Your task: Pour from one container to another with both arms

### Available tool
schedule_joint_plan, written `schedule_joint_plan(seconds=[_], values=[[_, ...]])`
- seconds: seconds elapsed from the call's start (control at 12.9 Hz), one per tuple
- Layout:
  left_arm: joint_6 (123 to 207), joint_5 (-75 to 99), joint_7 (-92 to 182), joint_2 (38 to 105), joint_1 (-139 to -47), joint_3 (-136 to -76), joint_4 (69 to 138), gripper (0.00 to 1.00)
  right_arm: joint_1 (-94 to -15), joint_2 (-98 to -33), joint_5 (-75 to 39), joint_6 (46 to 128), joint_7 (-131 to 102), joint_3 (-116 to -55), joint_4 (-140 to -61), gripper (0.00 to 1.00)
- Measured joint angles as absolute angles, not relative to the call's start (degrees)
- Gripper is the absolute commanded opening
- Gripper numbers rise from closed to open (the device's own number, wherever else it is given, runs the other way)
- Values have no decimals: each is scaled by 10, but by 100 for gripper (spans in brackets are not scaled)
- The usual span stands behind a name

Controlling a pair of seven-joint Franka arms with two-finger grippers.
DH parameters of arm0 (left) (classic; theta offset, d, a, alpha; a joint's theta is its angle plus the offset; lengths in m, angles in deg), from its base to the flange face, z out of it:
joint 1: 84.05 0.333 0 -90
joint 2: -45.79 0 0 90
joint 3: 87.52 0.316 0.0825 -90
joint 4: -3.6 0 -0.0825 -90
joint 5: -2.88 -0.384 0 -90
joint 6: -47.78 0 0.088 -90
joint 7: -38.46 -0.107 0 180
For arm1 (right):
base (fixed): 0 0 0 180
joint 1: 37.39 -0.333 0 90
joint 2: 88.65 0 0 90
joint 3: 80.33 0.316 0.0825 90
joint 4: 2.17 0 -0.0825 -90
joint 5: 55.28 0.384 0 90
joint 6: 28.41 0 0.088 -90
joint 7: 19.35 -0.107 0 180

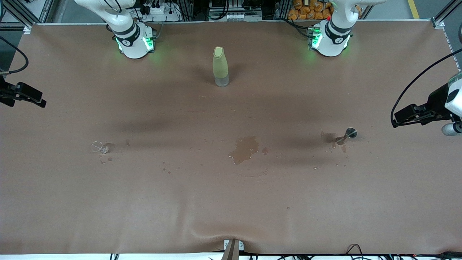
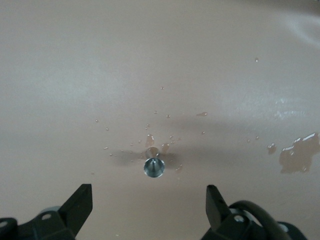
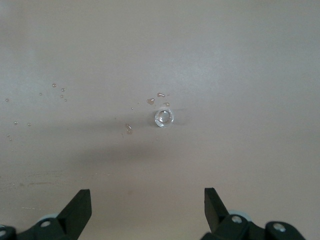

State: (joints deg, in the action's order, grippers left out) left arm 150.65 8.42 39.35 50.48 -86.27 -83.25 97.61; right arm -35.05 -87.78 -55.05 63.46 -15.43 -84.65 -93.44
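The tiny clear glass cup (image 1: 98, 147) sits on the brown table toward the right arm's end, with droplets around it. In the right wrist view the glass cup (image 3: 164, 118) lies ahead of my open right gripper (image 3: 146, 207), well apart from the fingers. The small silver metal cup (image 1: 350, 133) stands toward the left arm's end among wet spots. My left gripper (image 2: 148, 202) is open, with the silver cup (image 2: 154, 167) just ahead of the gap and untouched. In the front view the right gripper (image 1: 36, 99) and the left gripper (image 1: 400, 119) hover at the table's two ends.
A tall yellow-green bottle (image 1: 220, 66) stands mid-table, between the two arm bases and farther from the front camera than both cups. A brown puddle (image 1: 245, 148) lies between the cups, and it also shows in the left wrist view as a puddle (image 2: 299, 154). Scattered droplets dot the table.
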Motion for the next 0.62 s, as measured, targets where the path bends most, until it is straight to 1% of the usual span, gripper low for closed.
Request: schedule_joint_plan(seconds=[0.62], values=[[1506,84,433,505,-871,-832,977,100,-351,-878,-548,635,-154,-844,-934,100]])
